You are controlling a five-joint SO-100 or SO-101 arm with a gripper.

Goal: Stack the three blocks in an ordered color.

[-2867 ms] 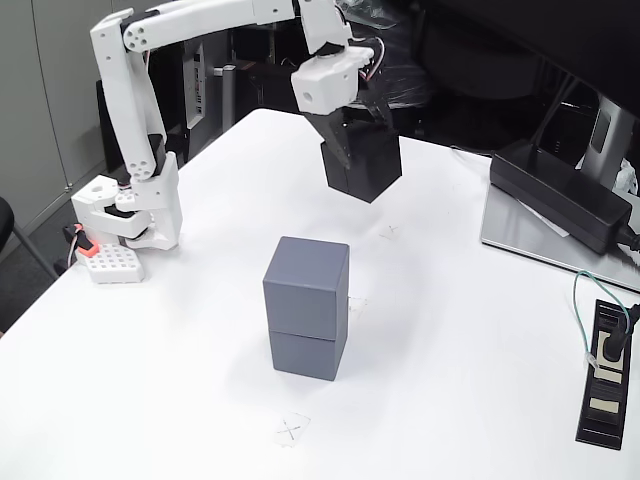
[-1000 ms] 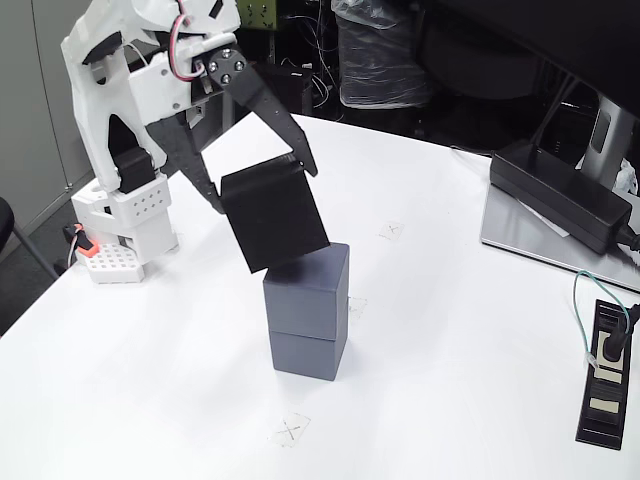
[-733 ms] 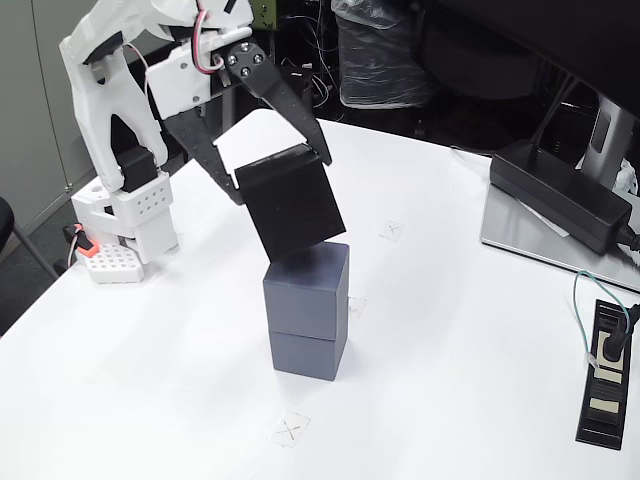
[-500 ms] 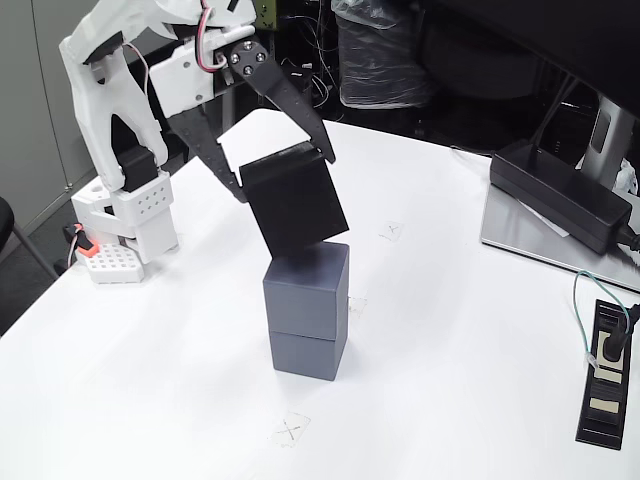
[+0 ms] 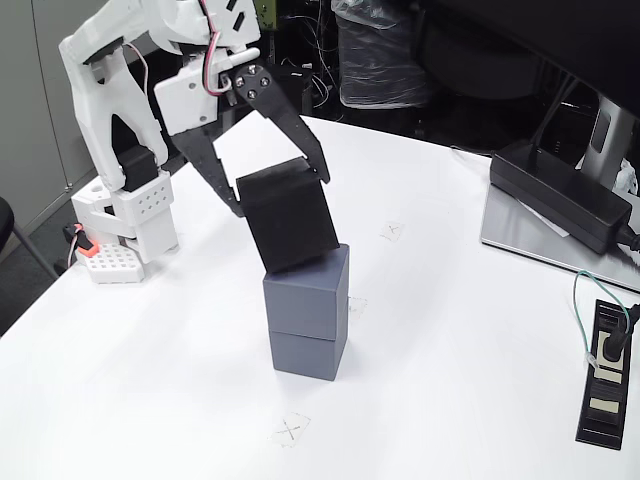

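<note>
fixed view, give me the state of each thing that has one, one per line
black cube: tilted, held between the gripper fingers, lower edge at the top of the grey stack, not flat on it
upper grey cube: upright, stacked on the lower grey cube
lower grey cube: upright on the white table
gripper: shut on the black cube
black power adapter: lying flat at the right

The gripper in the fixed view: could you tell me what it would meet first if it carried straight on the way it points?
The gripper, shut on the tilted black block, points down and right; the block would likely meet the upper grey block first.
</note>
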